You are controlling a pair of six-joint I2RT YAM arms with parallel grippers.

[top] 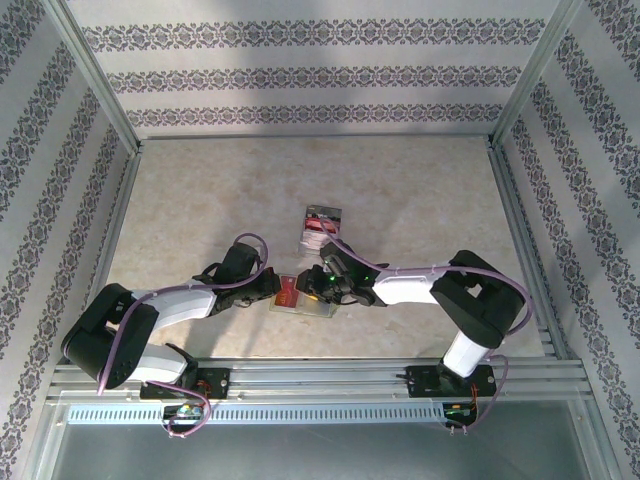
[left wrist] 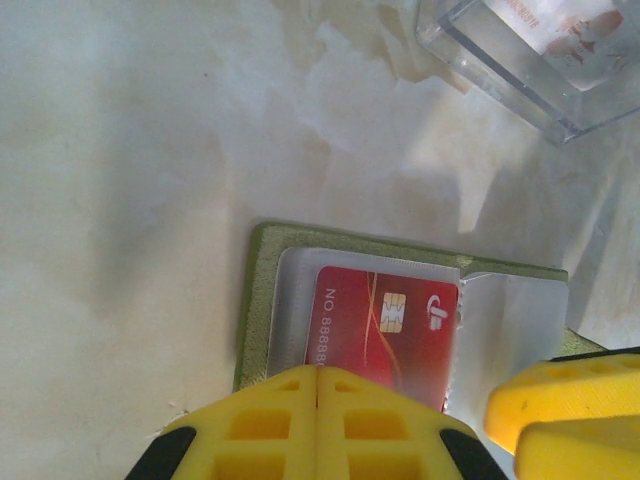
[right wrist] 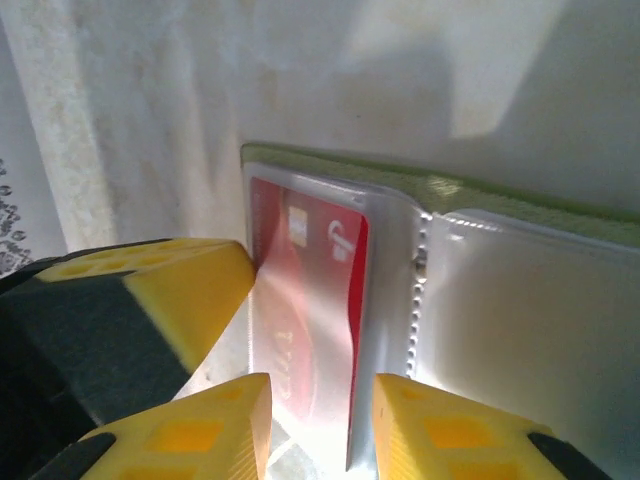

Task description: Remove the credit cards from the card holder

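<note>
The olive-green card holder [left wrist: 256,300] lies open on the table, its translucent pockets facing up. A red credit card [left wrist: 385,320] with a chip sits inside the left pocket. My left gripper [left wrist: 318,372] is shut, its yellow fingers pressed together at the holder's left edge beside the card. My right gripper [right wrist: 320,400] stands open, its fingers over the holder at the red card's right edge. In the top view both grippers, left [top: 271,290] and right [top: 318,286], meet over the holder [top: 300,300].
A clear plastic tray [top: 322,225] with red-and-white contents stands just beyond the holder; its corner [left wrist: 540,60] is in the left wrist view. The holder's right pocket [right wrist: 540,320] looks pale and flat. Patterned walls enclose the table.
</note>
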